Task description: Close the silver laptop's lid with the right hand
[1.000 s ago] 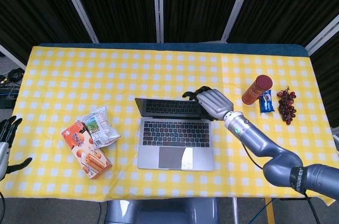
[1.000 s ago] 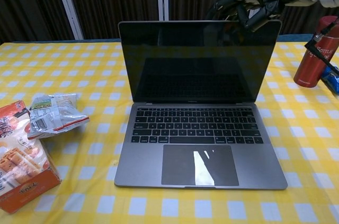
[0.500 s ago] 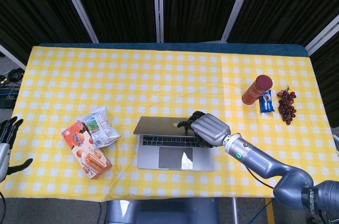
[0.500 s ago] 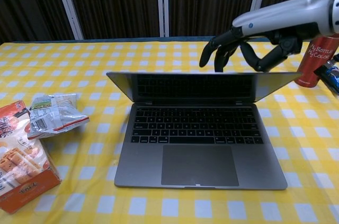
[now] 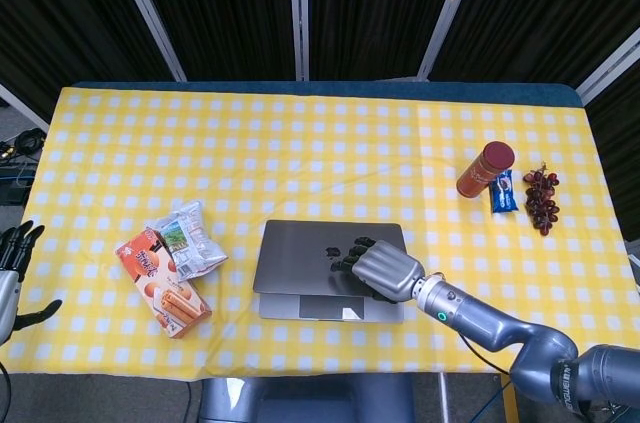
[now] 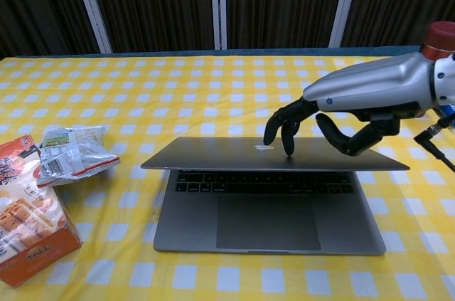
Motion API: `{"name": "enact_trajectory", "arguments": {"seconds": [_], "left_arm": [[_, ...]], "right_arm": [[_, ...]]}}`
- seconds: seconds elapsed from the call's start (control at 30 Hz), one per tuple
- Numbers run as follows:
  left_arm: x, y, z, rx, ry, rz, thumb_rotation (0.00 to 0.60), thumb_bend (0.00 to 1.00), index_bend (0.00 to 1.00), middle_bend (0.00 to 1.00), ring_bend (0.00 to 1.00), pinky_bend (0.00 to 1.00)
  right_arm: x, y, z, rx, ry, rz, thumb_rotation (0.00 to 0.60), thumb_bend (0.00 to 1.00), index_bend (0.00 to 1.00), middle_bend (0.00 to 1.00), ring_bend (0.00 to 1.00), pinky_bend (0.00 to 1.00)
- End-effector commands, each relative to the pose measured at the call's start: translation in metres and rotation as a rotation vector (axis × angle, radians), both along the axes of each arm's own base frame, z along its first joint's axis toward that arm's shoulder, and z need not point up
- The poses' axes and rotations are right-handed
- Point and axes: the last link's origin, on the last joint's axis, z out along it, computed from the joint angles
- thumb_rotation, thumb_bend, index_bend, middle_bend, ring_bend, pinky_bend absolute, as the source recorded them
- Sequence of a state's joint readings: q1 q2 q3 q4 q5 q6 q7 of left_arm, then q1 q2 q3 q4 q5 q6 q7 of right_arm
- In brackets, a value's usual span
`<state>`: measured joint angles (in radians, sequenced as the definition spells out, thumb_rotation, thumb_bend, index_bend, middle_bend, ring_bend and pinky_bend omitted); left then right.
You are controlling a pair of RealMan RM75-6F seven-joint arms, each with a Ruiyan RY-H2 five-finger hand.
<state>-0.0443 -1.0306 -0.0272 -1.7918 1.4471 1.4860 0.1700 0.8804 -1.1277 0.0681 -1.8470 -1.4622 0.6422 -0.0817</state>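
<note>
The silver laptop lies near the table's front edge, its lid tipped far down and nearly level. A narrow gap still shows the keyboard and trackpad in the chest view. My right hand rests on top of the lid's right part, fingertips pressing beside the logo, fingers spread and holding nothing. My left hand hangs off the table's left edge in the head view, fingers apart and empty.
A snack packet and an orange biscuit box lie left of the laptop. At the far right stand a red bottle, a small blue packet and grapes.
My right hand has pushed the lid down from upright to nearly flat, moving toward the table's front with it. The left hand has not moved.
</note>
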Motion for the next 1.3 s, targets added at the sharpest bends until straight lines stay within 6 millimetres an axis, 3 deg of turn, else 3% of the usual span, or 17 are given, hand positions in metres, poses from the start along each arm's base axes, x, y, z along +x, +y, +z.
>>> {"name": "enact_trajectory", "arguments": {"seconds": [0.03, 0.3, 0.67, 0.97, 1.03, 1.1, 1.27, 1.3], "left_arm": [[0.000, 0.000, 0.000, 0.000, 0.000, 0.001, 0.600, 0.00, 0.00, 0.00, 0.00, 0.00], [-0.001, 0.002, -0.002, -0.005, 0.006, 0.004, 0.600, 0.00, 0.00, 0.00, 0.00, 0.00], [-0.002, 0.002, -0.004, -0.012, 0.011, 0.008, 0.600, 0.00, 0.00, 0.00, 0.00, 0.00], [-0.002, 0.002, -0.004, -0.012, 0.010, 0.005, 0.600, 0.00, 0.00, 0.00, 0.00, 0.00], [-0.002, 0.002, -0.004, -0.011, 0.007, 0.005, 0.600, 0.00, 0.00, 0.00, 0.00, 0.00], [-0.002, 0.002, -0.003, -0.009, 0.006, 0.004, 0.600, 0.00, 0.00, 0.00, 0.00, 0.00], [0.000, 0.000, 0.001, 0.017, 0.023, -0.008, 0.600, 0.00, 0.00, 0.00, 0.00, 0.00], [0.000, -0.001, 0.001, 0.021, 0.023, -0.011, 0.600, 0.00, 0.00, 0.00, 0.00, 0.00]], "right_arm": [[-0.006, 0.004, -0.008, -0.018, 0.027, 0.087, 0.600, 1.00, 0.21, 0.28, 0.23, 0.16], [-0.032, 0.019, -0.028, -0.026, 0.134, 0.339, 0.600, 1.00, 0.20, 0.26, 0.22, 0.16], [-0.058, 0.017, -0.034, -0.084, 0.249, 0.544, 0.600, 1.00, 0.19, 0.24, 0.20, 0.16], [-0.060, 0.008, -0.018, -0.144, 0.197, 0.504, 0.600, 1.00, 0.18, 0.20, 0.19, 0.16], [-0.059, 0.004, -0.005, -0.194, 0.155, 0.486, 0.600, 1.00, 0.18, 0.20, 0.18, 0.16], [-0.060, 0.001, 0.010, -0.252, 0.111, 0.470, 0.600, 0.92, 0.17, 0.18, 0.18, 0.15], [-0.075, 0.004, 0.057, -0.476, -0.033, 0.359, 0.600, 0.17, 0.03, 0.03, 0.04, 0.01], [-0.080, 0.007, 0.063, -0.512, -0.051, 0.327, 0.600, 0.10, 0.01, 0.01, 0.02, 0.00]]}}
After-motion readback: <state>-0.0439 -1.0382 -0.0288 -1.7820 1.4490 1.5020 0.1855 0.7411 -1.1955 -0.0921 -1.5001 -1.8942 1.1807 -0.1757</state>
